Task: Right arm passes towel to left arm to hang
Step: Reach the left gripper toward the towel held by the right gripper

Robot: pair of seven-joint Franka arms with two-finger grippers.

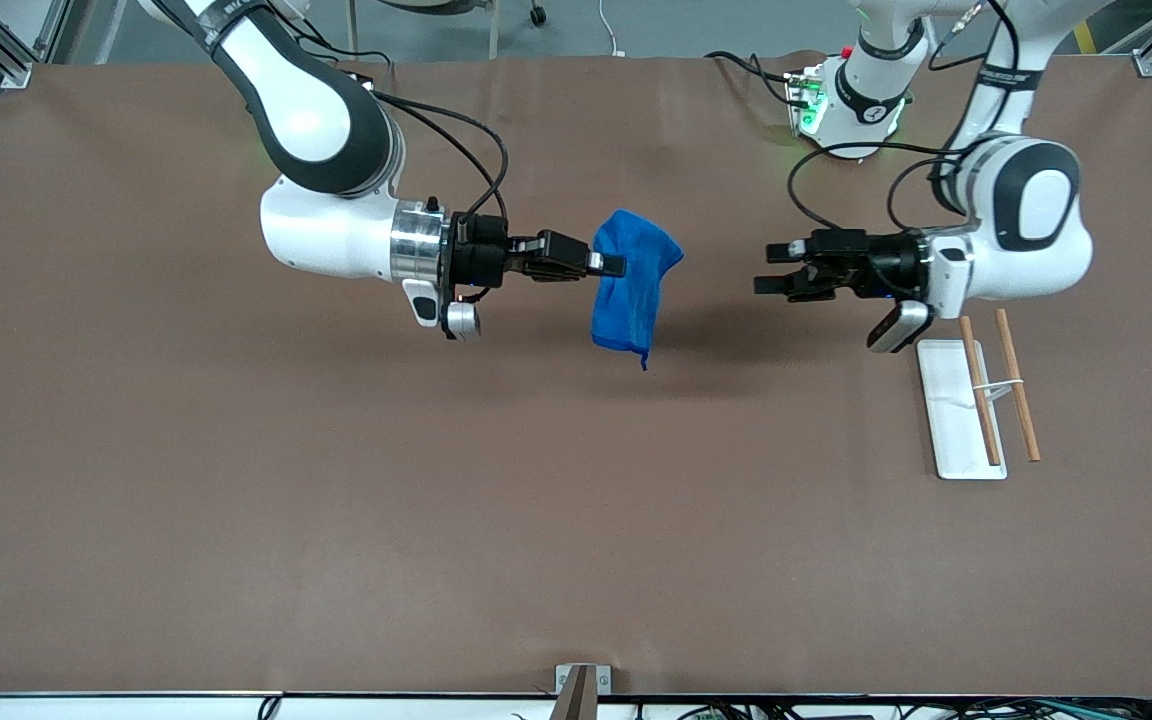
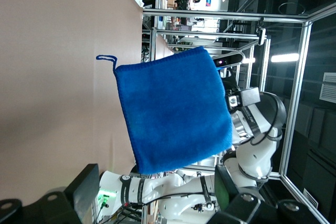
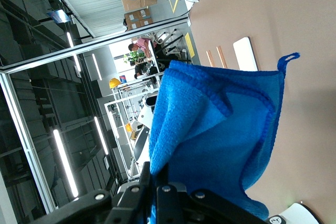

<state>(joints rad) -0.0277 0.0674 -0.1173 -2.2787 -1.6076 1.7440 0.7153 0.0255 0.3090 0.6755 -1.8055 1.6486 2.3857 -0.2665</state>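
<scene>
My right gripper (image 1: 618,265) is shut on an upper edge of the bright blue towel (image 1: 631,292), which hangs in the air over the middle of the table, its small loop dangling at the lowest corner. In the right wrist view the towel (image 3: 220,140) bunches out from between the closed fingers (image 3: 160,182). My left gripper (image 1: 764,268) is open, held level and pointing at the towel with a clear gap between them. The left wrist view shows the towel (image 2: 173,109) spread flat ahead of its two open fingers (image 2: 86,190).
A white flat base (image 1: 958,410) with two brown wooden rods (image 1: 1019,398) lies on the brown table, toward the left arm's end. The left arm's base (image 1: 851,100) stands at the table's edge farthest from the front camera.
</scene>
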